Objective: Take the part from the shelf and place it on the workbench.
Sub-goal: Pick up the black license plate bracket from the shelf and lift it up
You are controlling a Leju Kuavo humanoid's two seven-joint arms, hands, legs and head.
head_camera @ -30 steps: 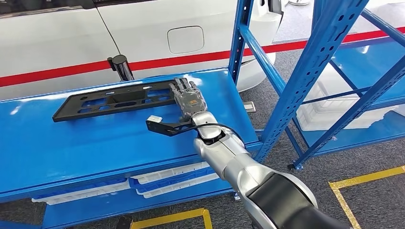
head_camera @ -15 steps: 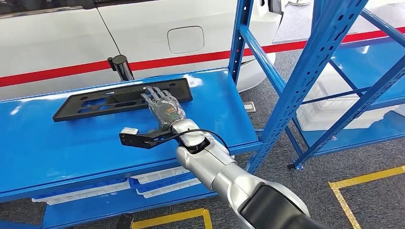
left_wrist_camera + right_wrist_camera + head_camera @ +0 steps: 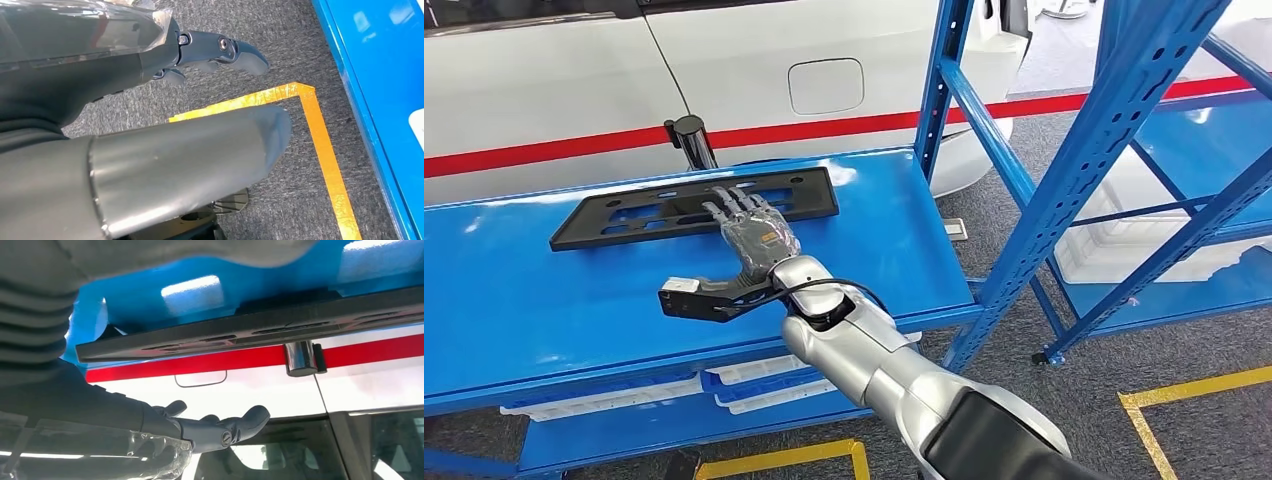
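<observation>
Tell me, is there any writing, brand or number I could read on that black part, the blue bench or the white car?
None can be read.
black part: no lettering shows.
blue bench: bare.
white car: a plain red stripe, no words.

Grey carpet floor [image 3: 1114, 350], yellow floor tape [image 3: 1194, 385], blue shelving [image 3: 1084, 150], white car [image 3: 724, 70]

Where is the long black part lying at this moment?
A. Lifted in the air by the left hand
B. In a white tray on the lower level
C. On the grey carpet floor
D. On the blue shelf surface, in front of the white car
D: the long black part lies flat on the blue shelf surface, with the right hand spread over it.
</observation>
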